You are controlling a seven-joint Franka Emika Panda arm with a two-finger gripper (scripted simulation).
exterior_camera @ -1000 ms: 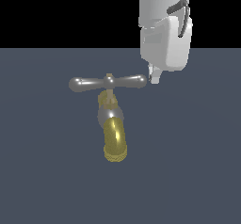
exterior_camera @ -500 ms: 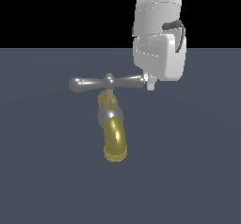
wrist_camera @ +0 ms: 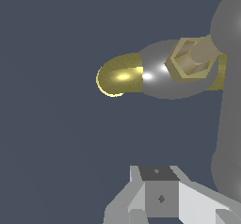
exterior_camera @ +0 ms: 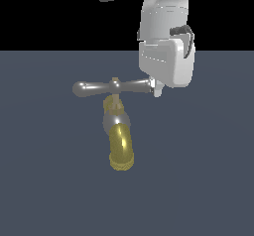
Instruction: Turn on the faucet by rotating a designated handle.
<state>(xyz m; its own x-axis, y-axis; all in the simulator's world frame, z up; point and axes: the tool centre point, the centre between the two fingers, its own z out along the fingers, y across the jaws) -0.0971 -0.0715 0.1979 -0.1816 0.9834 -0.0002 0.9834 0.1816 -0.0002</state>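
Since 1 s ago the arm has slid toward the exterior view's left and dropped a little – its white body now overlaps the end of the handle [exterior_camera: 113, 87], where before it sat just beside the tip. The crossbar itself looks unchanged, approx. level, same spot.

We see the gripper [exterior_camera: 158, 88] low at the handle's end on the exterior view's right; that bulbous end is hidden behind the white housing, so contact looks likely but we can't confirm it. Jaw state: can't tell – fingers are mostly hidden in the exterior view, and the wrist view shows only one pale finger [wrist_camera: 160, 197] w/ the grey bar alongside it.

The faucet [exterior_camera: 118, 136] stands mid-scene on the dark blue-grey floor [exterior_camera: 49, 180], gold spout curving down toward the camera, ribbed tip at the bottom, silver collar just under the hub. In the wrist view we look down on it – gold spout [wrist_camera: 120, 76] pointing away from the brass hex hub [wrist_camera: 188, 60], the handle a blurred grey bar along the frame edge.
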